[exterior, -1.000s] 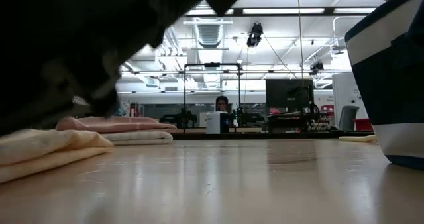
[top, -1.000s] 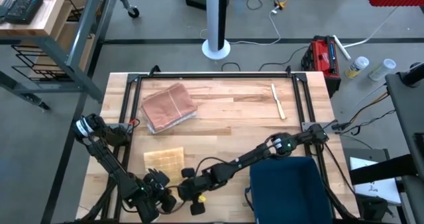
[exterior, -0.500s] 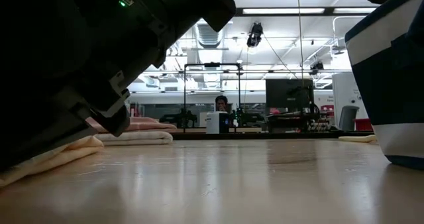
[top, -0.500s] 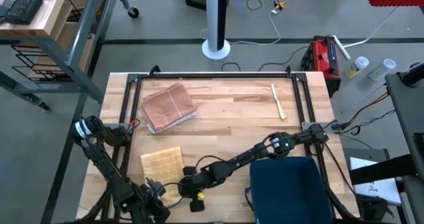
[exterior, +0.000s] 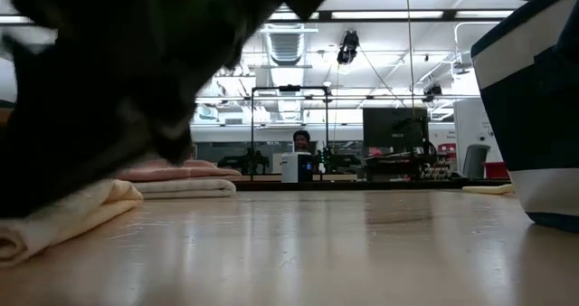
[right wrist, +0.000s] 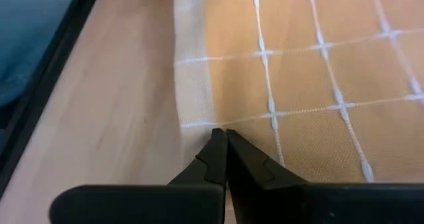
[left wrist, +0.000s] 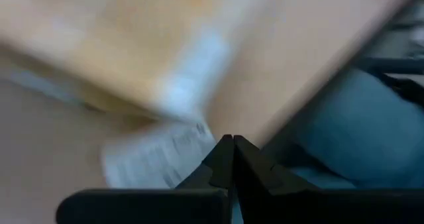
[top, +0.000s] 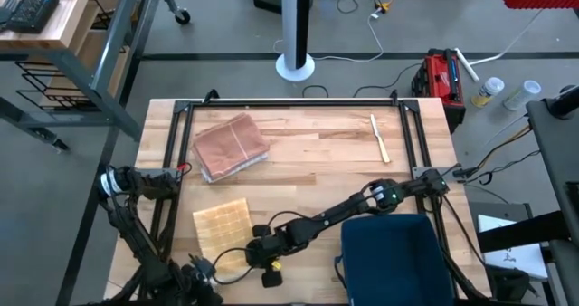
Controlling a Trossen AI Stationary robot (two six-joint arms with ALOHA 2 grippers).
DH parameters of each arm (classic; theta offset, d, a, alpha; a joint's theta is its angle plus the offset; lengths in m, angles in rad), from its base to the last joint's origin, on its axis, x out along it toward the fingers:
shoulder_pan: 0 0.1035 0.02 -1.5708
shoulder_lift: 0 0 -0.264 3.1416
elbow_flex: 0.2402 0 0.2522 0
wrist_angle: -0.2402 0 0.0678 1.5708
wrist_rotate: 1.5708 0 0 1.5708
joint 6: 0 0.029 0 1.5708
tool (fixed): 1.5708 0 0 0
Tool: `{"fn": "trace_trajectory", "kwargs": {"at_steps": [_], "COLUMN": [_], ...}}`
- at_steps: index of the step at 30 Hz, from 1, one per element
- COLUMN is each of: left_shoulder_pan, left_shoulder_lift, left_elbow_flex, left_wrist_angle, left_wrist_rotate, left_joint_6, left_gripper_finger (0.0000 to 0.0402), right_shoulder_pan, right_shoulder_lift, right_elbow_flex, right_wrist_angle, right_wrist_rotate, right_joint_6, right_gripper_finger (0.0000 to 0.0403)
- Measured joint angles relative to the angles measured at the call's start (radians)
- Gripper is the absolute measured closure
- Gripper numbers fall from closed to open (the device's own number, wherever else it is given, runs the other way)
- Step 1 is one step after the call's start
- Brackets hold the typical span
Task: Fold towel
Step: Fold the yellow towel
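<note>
A yellow towel (top: 223, 226) with a white grid lies folded flat on the wooden table, near the front left; it also shows in the low view (exterior: 68, 211). My right gripper (top: 257, 249) reaches in from the table's right. It is shut, with its tips (right wrist: 222, 139) at the towel's hemmed edge by the near right corner. My left gripper (top: 201, 272) is shut too and stands off the towel near the table's front edge. In the blurred left wrist view it (left wrist: 232, 144) is over bare wood. My right gripper's shut fingertips stand over the towel's hem (right wrist: 193, 121), slanting down from the table's right. I cannot tell whether they rest on the cloth. The towel lies flat on the table.
A folded pink towel (top: 232, 148) lies at the far left, on a white one (exterior: 192, 188). A dark blue bin (top: 393, 261) stands at the near right. A wooden stick (top: 379, 138) lies at the far right. A black frame (top: 289, 105) rims the table.
My left gripper, shut throughout, has drawn away from the towel toward the table's near left corner, turning as it went. More of the towel's near part now shows uncovered. My right gripper has stayed at the towel's edge.
</note>
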Motion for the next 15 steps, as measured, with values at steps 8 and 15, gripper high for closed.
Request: {"fn": "trace_trajectory", "kwargs": {"at_steps": [8, 15], "left_shoulder_pan": [0.015, 0.112], "left_shoulder_lift": [-0.003, -0.004], "left_elbow_flex": [0.163, 0.145], "left_wrist_angle": [-0.170, -0.375], "left_wrist_rotate": [-0.242, -0.295], "left_joint_6": [0.107, 0.146], "left_gripper_finger": [0.0401, 0.0402], "right_shoulder_pan": [0.000, 0.000], "right_shoulder_lift": [-0.062, -0.057], "right_elbow_flex": [0.001, 0.001], "right_wrist_angle": [-0.032, 0.042], "right_wrist_rotate": [0.002, 0.007], "right_joint_6": [-0.027, -0.015], "right_gripper_finger": [0.0403, 0.0403]}}
